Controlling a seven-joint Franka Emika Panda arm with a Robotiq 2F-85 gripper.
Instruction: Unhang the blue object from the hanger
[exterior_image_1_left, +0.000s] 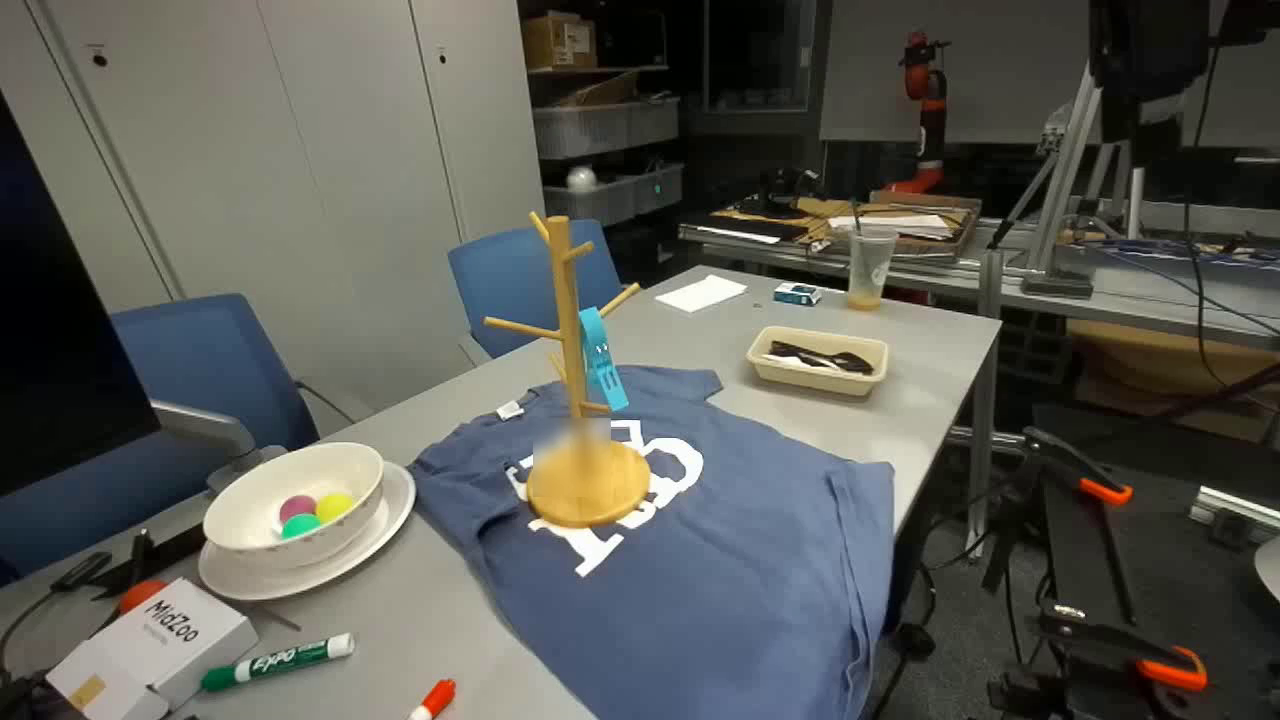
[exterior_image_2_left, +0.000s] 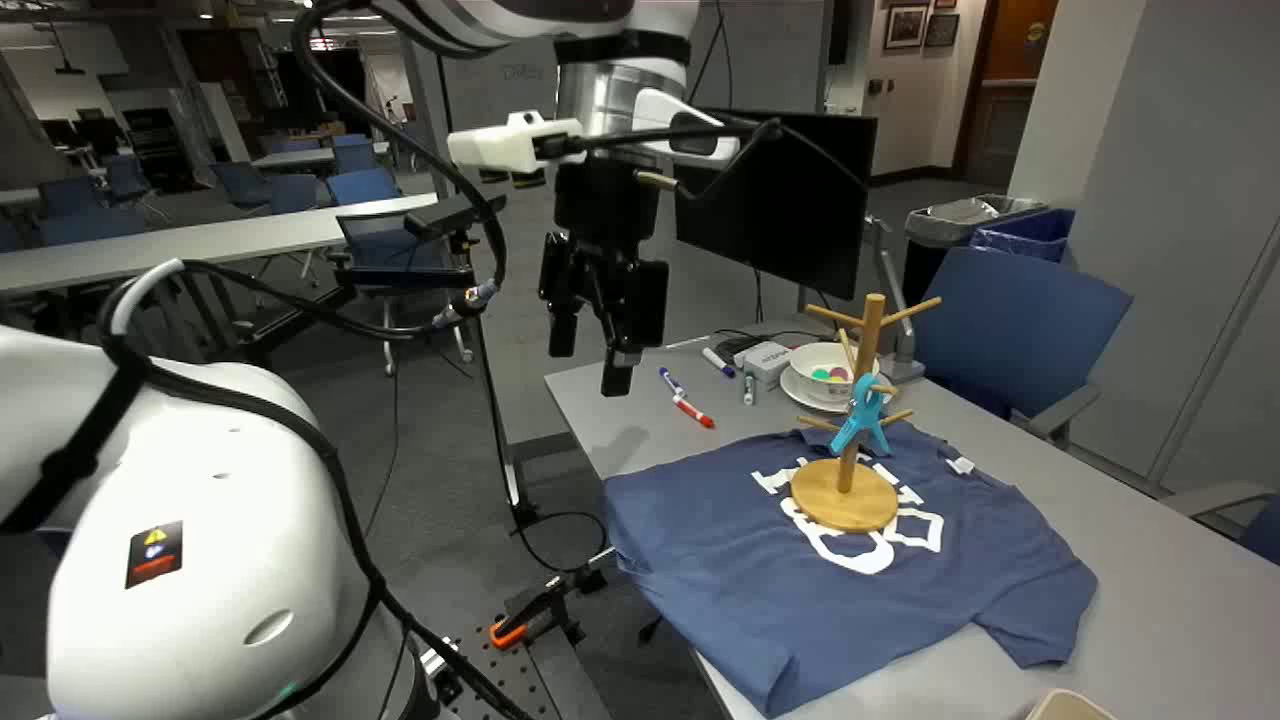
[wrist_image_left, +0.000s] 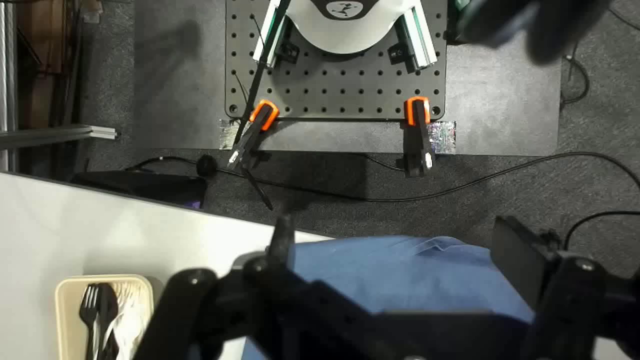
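Observation:
The light-blue object (exterior_image_1_left: 603, 362) is slim and looks like a clip. It hangs from a side peg of the wooden hanger (exterior_image_1_left: 567, 300), close to the pole. An exterior view shows the same blue object (exterior_image_2_left: 860, 415) on the hanger (exterior_image_2_left: 848, 470), with its two legs spread downward. The hanger stands upright on its round base on a navy T-shirt. My gripper (exterior_image_2_left: 590, 362) points down in the air, apart from the hanger and nearer the table's end. In the wrist view the gripper (wrist_image_left: 397, 245) has its fingers wide apart with nothing between them. The blue object and hanger are out of the wrist view.
The navy T-shirt (exterior_image_1_left: 700, 560) with white print lies across the table. A bowl with small balls (exterior_image_1_left: 290, 500) sits on a plate. Markers (exterior_image_2_left: 690, 410), a white box (exterior_image_1_left: 155, 645), a cutlery tray (exterior_image_1_left: 818, 360) and a cup (exterior_image_1_left: 870, 268) are around. A monitor (exterior_image_2_left: 780, 200) stands behind.

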